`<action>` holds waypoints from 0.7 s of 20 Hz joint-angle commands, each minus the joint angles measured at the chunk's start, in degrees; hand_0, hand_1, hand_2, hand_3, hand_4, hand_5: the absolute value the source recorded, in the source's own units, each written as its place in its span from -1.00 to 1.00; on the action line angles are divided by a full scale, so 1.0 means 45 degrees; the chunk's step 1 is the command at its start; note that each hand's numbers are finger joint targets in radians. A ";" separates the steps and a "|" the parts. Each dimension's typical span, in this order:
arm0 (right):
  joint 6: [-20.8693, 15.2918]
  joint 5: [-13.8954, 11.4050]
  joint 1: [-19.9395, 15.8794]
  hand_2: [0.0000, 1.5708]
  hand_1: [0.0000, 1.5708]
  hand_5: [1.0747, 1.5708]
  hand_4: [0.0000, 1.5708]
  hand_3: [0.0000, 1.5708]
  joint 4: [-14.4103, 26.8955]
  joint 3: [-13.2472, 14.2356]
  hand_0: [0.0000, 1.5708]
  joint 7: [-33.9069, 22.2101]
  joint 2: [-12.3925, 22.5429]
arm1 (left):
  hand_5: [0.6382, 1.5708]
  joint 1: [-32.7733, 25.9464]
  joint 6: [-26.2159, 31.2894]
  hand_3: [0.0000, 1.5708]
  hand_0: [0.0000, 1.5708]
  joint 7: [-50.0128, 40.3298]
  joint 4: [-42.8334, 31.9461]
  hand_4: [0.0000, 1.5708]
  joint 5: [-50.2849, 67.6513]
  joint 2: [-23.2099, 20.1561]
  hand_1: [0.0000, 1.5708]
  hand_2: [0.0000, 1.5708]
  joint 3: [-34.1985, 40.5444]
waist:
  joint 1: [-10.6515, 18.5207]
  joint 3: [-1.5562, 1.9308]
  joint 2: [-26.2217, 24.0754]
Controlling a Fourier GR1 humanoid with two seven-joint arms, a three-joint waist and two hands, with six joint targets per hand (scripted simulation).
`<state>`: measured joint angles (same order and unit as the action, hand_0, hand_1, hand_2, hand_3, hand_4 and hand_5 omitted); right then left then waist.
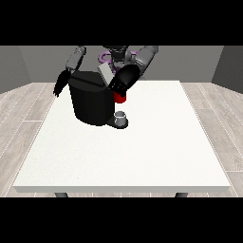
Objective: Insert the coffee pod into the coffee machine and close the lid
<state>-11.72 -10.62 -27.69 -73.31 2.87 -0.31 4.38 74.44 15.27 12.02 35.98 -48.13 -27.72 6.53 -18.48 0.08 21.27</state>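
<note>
The black coffee machine (91, 100) stands on the table's far left part. Its grey lid (104, 73) is tilted up at the top. The hand at the view's right (125, 79) hovers at the machine's upper right corner, just beside the raised lid. Directly below that hand shows a red thing at the machine (120, 98). A small grey thing (121, 115) sits on the machine's low black base (118, 124); I cannot tell whether it is the pod. The hand at the view's left (60, 85) hangs beside the machine's left side with its fingers pointing down, holding nothing.
The white table (142, 152) stretches wide in front of and to the right of the machine. Its front edge runs along the view's bottom. The robot's torso (114, 56) stands right behind the machine.
</note>
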 commanded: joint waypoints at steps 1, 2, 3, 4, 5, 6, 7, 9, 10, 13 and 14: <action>-0.0209 0.0047 -0.0193 -1.00 -1.00 1.00 -0.81 -1.00 0.0241 0.0243 -1.00 0.0511 0.0008 | 1.00 0.0418 -0.0248 0.23 0.57 0.0517 0.0068 -1.00 -0.0136 -0.0592 0.57 0.54 0.0091 | 0.0057 -0.0012 0.0804; -0.0217 -0.0306 -0.0332 -1.00 -1.00 1.00 -0.73 -1.00 -0.0107 -0.0201 -1.00 -0.0645 -0.0078 | 1.00 0.0181 -0.0355 0.23 0.62 0.0619 -0.0130 -1.00 -0.0231 -0.0362 0.62 0.57 -0.0031 | 0.0024 -0.0019 0.0351; -0.0202 -0.0217 -0.0575 -1.00 -1.00 1.00 -0.86 -1.00 -0.0030 0.0065 -1.00 -0.0515 0.0152 | 1.00 0.0088 -0.0789 0.20 0.59 0.0562 0.0016 -1.00 -0.0275 -0.0065 0.59 0.55 -0.0054 | 0.0037 -0.0018 0.0513; 0.0719 0.0479 -0.0166 -1.00 -1.00 1.00 -0.76 -1.00 -0.0157 0.0433 -1.00 -0.0004 0.0687 | 1.00 -0.0395 -0.0797 0.13 0.56 0.1025 0.0082 -1.00 -0.0437 -0.0521 0.56 0.49 -0.0165 | -0.0055 -0.0015 0.0395; -0.0433 -0.0325 -0.0349 -1.00 -1.00 1.00 -0.79 -1.00 0.0089 -0.0038 -1.00 -0.0132 -0.0091 | 1.00 0.0057 -0.0616 0.07 0.46 0.1005 0.0177 -1.00 -0.0451 -0.0224 0.46 0.42 -0.0303 | 0.0285 -0.0016 0.0486; -0.0209 -0.0123 -0.0584 -1.00 -1.00 1.00 -0.80 -1.00 -0.0048 0.0201 -1.00 -0.0580 0.0206 | 1.00 -0.0097 -0.0607 0.02 0.38 0.1053 0.0032 -1.00 -0.0625 -0.0331 0.38 0.37 -0.0420 | 0.0148 -0.0017 0.0497; 0.0055 -0.0044 -0.0278 -1.00 -1.00 1.00 -0.86 -1.00 -0.0028 0.0205 -1.00 -0.0095 0.0372 | 1.00 -0.0023 -0.0777 -0.05 0.33 0.0659 0.0068 -1.00 -0.0617 -0.0239 0.33 0.34 -0.0294 | -0.0113 -0.0013 0.0342; 0.0293 0.0130 -0.0273 -1.00 -1.00 1.00 -0.78 -1.00 0.0185 0.0288 -1.00 0.0055 0.0447 | 1.00 0.0256 -0.0510 -0.12 0.18 0.0743 0.0133 -1.00 -0.0678 -0.0568 0.18 0.25 -0.0284 | -0.0045 -0.0011 0.0373; 0.0131 0.0011 -0.0326 -1.00 -1.00 1.00 -0.74 -1.00 -0.0040 0.0146 -1.00 -0.0383 0.0290 | 1.00 -0.0003 -0.0634 -0.16 0.04 0.1324 0.0065 -1.00 -0.0758 -0.0826 0.04 0.16 -0.0341 | 0.0124 -0.0016 0.0419; -0.0150 -0.0233 -0.0632 -1.00 -1.00 1.00 -0.81 -1.00 -0.0147 0.0146 -1.00 -0.0198 0.0351 | 1.00 -0.0012 -0.1597 -0.29 -1.00 0.0877 0.0164 -1.00 -0.1302 -0.0734 -1.00 -0.13 -0.0528 | -0.0089 -0.0016 0.0850; 0.0154 -0.0040 -0.0287 -1.00 -1.00 1.00 -0.81 -1.00 -0.0183 0.0076 -1.00 0.0041 0.0317 | 1.00 0.0193 -0.1130 -0.32 -1.00 0.0855 -0.0026 -1.00 -0.1135 -0.1096 -1.00 -0.15 -0.0281 | -0.0300 -0.0013 0.0675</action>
<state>-11.89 -11.21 -29.53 -73.57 3.32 -0.87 5.53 75.39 12.09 16.69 37.43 -52.03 -30.95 4.64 -18.79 0.26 23.80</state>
